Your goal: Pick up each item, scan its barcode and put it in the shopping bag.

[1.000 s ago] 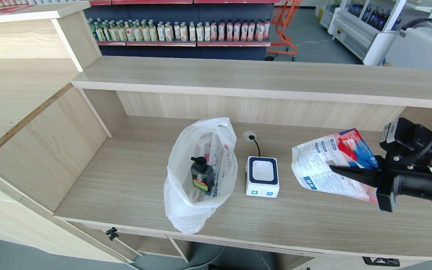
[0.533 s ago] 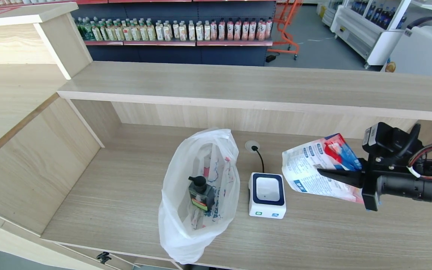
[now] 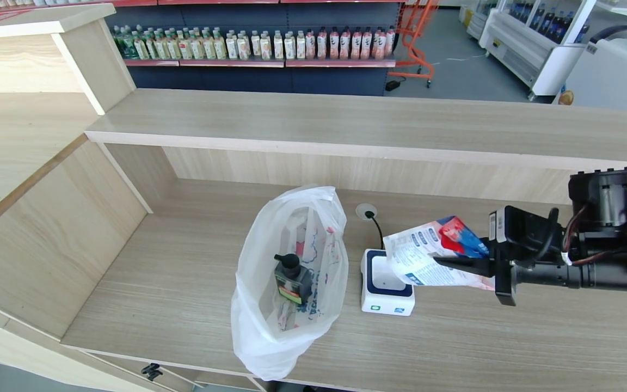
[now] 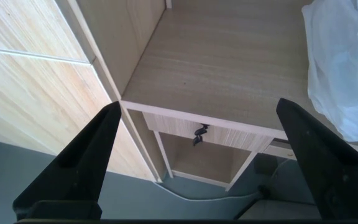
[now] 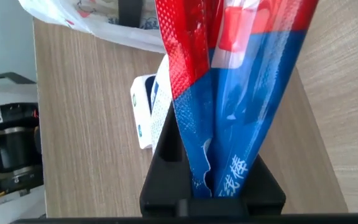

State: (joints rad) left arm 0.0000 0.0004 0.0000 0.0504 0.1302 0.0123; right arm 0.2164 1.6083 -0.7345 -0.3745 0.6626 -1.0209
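Here, the right gripper (image 3: 441,262) has its black jaws closed tight on a white, red and blue plastic pouch (image 3: 417,256), which it holds in the air above the 2 o'clock corner of the white box scanner with the dark blue rim (image 3: 384,296). At the scanner's 9 o'clock stands the translucent white plastic shopping bag (image 3: 270,326), mouth open, with a dark pump bottle (image 3: 293,279) inside it. Both rest on the pale wood-grain counter (image 3: 172,272). The left gripper (image 4: 197,102) hangs off the counter's 7 o'clock corner, jaws spread wide and holding nothing.
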